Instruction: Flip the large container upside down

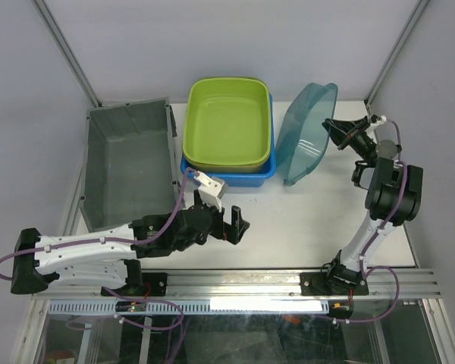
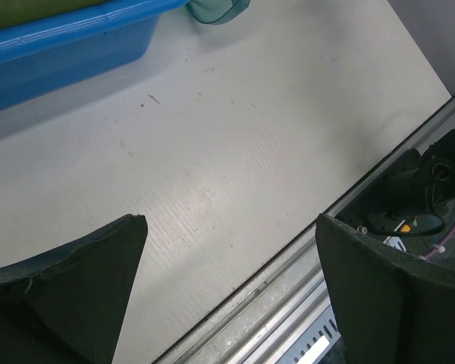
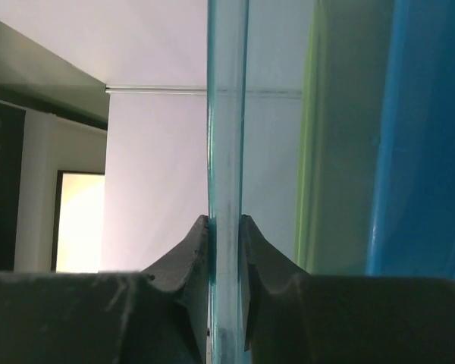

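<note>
The large container (image 1: 307, 136) is a teal translucent tub, tipped up on its edge at the back right with its hollow facing right. My right gripper (image 1: 331, 126) is shut on its upper right rim. In the right wrist view the thin teal rim (image 3: 226, 114) runs straight up between the two fingers of the right gripper (image 3: 224, 221), and both pads press on it. My left gripper (image 1: 235, 224) hangs open over the bare table near the front. It holds nothing, and its fingers stand wide apart in the left wrist view (image 2: 231, 220). A corner of the teal tub (image 2: 216, 9) shows at the top there.
A green tub (image 1: 227, 121) is nested in a blue tub (image 1: 235, 176) at the back middle, right beside the teal one. A grey bin (image 1: 129, 163) stands upright at the left. The metal rail (image 1: 288, 280) runs along the front edge.
</note>
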`<state>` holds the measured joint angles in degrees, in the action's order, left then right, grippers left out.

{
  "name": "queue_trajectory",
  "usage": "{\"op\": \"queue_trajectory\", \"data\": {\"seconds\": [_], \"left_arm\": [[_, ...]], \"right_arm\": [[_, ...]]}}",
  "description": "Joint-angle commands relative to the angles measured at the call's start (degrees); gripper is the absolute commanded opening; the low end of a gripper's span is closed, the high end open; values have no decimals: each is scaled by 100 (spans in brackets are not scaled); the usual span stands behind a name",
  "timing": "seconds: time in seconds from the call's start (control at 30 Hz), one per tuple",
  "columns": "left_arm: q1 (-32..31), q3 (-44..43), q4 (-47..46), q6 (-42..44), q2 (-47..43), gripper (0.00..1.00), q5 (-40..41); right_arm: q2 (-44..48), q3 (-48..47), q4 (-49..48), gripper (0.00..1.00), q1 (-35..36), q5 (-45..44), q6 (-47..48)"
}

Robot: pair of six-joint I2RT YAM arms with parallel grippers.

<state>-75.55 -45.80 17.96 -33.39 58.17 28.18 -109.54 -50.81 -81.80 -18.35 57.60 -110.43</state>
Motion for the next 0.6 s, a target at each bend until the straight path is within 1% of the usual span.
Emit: {"op": "queue_trajectory", "data": {"seconds": [0.0, 0.17, 0.2, 0.23, 0.27, 0.33, 0.4, 0.47, 0.5, 0.53, 0.57], "left_arm": [[-1, -296, -210, 128, 79, 99, -72], [5, -374, -213, 155, 294, 99, -120], [-2, -399, -214, 157, 333, 99, -134], [4, -413, -214, 161, 372, 99, -156], [4, -436, -214, 172, 405, 99, -170], [3, -487, -214, 181, 471, 99, -209], [5, -517, -214, 200, 513, 99, -233], [3, -540, -214, 211, 532, 99, -246], [0, -539, -214, 205, 530, 99, -245], [4, -540, -214, 202, 522, 99, -243], [3, -530, -214, 201, 520, 99, -236]], "right_arm": [[24, 192, -1215, 0, -268, 256, -388], [-272, 479, -1207, 0, -767, 559, -347], [-311, 536, -1207, 4, -877, 614, -321], [-343, 596, -1195, 11, -967, 649, -296], [-378, 651, -1198, 23, -1062, 663, -287], [-381, 726, -1119, 43, -1217, 706, -219], [-245, 738, -701, 55, -1296, 776, 105], [145, 703, 538, 61, -1322, 835, 860], [430, 657, 1528, 64, -1321, 831, 1527], [783, 550, 2919, 67, -1323, 751, 2365], [1165, 280, 4692, 72, -1321, 542, 3602]]}}
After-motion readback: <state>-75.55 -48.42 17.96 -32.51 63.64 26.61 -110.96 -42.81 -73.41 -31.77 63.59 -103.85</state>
